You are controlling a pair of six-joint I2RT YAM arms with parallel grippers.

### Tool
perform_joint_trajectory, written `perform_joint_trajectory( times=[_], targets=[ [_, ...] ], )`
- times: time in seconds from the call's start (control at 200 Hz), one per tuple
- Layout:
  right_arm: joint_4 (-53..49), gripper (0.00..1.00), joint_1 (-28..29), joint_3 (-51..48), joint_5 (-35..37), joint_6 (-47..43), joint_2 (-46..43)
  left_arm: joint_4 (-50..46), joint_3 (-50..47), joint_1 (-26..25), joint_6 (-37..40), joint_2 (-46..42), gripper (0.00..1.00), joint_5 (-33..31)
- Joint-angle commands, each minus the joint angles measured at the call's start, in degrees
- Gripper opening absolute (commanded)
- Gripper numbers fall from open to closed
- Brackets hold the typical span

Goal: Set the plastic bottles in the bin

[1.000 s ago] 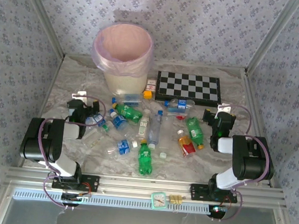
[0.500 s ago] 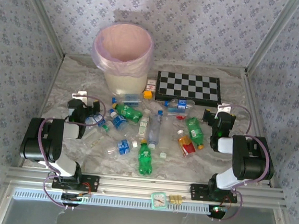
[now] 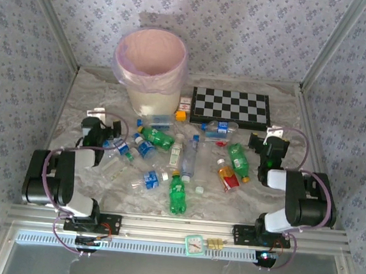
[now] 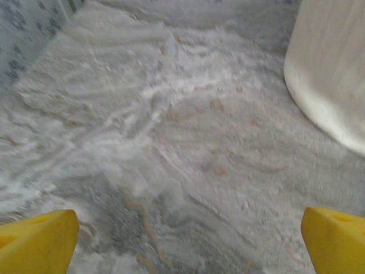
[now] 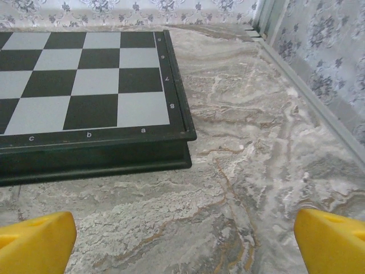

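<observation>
Round cream bin [image 3: 151, 99] with pink film liner, smooth plastic bottles [image 3: 177, 194] strewn on marbled table [image 3: 87, 100], unmoved; both elbows now lower, left gripper [image 3: 101, 128] and right gripper [image 3: 269, 144] gaping wide, empty.

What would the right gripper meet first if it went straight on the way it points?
Likely the near corner of the chessboard, after bare table; depth unclear, so the right gripper might slip past.

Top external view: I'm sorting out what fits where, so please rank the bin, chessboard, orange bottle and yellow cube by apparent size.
1. bin, though it stands tall, and its rim being nearer the camera may flatter it
2. chessboard
3. orange bottle
4. yellow cube
</observation>
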Motion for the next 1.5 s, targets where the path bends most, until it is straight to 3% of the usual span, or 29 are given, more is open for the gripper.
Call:
perform_joint_trajectory(
  times=[0.0, 0.22, 0.43, 0.555, 0.83, 0.945, 1.124, 1.494],
  targets=[
    [-8.56, 1.00, 1.27, 3.63, 4.84, -0.48, -6.01, -6.78, 3.65, -0.20, -2.24, -5.29, 1.00, -5.90],
    [-38.29, 1.00, 2.32, 15.71, 5.08, 12.22, -15.16, -12.29, 7.41, -0.20, -14.43, -15.76, 1.00, -8.77],
    [-56.39, 1.00, 5.94, 24.00, -5.29, 18.60, -17.64, -20.42, 9.81, -1.32, -31.01, -20.52, 1.00, -3.91],
    [-68.28, 1.00, 8.81, 29.51, -13.14, 17.33, -15.78, -23.22, 8.27, -6.73, -36.87, -22.51, 1.00, -2.72],
    [-89.91, 0.98, 14.33, 37.59, -16.43, 14.75, -8.57, -30.65, 5.32, -19.36, -44.97, -26.34, 0.99, -6.45],
    [-92.10, 0.94, 15.50, 37.89, -14.40, 13.91, -4.26, -30.09, 4.61, -24.06, -46.71, -26.22, 0.98, -8.53],
    [-89.79, 0.80, 15.77, 37.17, -13.01, 13.01, 1.20, -27.54, 5.45, -29.59, -46.74, -22.33, 0.98, -9.49],
    [-83.47, 0.77, 16.00, 39.46, -9.32, 9.81, 11.09, -22.26, 9.85, -34.28, -44.06, -12.84, 0.99, -3.40]
  ],
)
